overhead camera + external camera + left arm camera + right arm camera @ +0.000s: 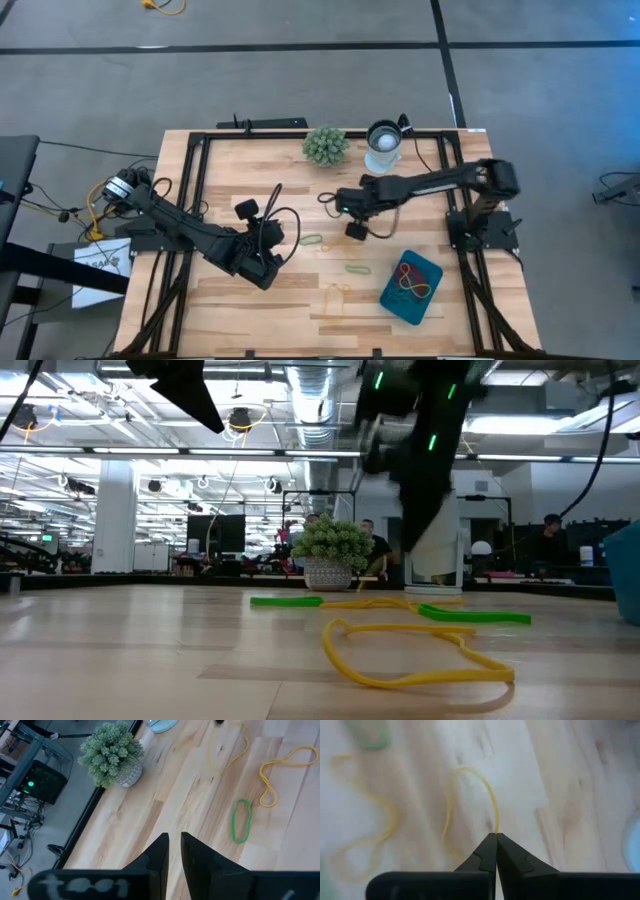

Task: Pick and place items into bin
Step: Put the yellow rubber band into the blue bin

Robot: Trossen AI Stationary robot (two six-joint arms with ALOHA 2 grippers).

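Right tool (495, 836) pinched shut on yellow band (480, 790); left tool (174, 840) slightly open, empty.

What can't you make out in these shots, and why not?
- Right end effector: shut at a yellow band; blur in the right wrist view hides any pinch.
- Bin contents: too small in the high view to count.
- Low view: bin cut by the right edge.
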